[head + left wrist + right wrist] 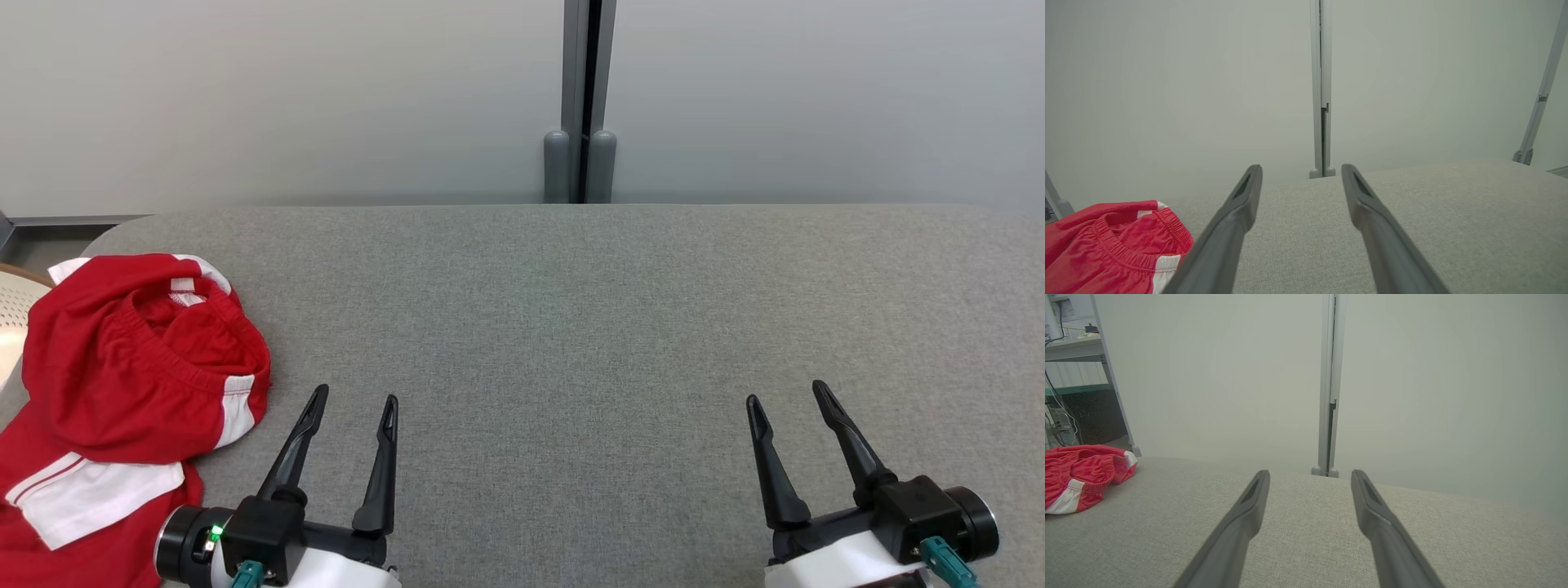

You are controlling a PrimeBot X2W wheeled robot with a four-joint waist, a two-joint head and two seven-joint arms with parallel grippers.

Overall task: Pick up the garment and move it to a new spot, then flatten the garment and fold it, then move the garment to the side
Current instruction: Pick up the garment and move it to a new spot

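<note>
1. At the left gripper point(357, 396): released and empty, two long dark matte fingers point(295, 449) tapering to slim tips, splayed in a narrow V over bare cloth.
2. At the right gripper point(784, 393): likewise released, grasping nothing; same tapered black fingers, each with a slotted hollow near the tip.
3. Behind each: a blocky black mount point(265, 531), a round glossy cuff, then a white forearm shell point(841, 567); a green light point(215, 535) lit at the left wrist.
4. Posed raised at the near edge, well apart from one another, fingers pointing away across the surface; no contact with it.
5. Beneath: a wide table point(571, 327) padded in grey woven fabric, finely flecked, flat, rounded at the far-left corner.
6. At the left end of that surface, just beside the left gripper: the garment point(122, 367), red with white panels and thin red piping, crumpled in a heap, gathered elastic waistband turned upward.
7. Past the garment, at the left border: a cream perforated curved rim point(12, 314).
8. At the back: smooth pale wall panels point(245, 98) joined by a grey metal post point(580, 98) with two rounded feet.
</note>
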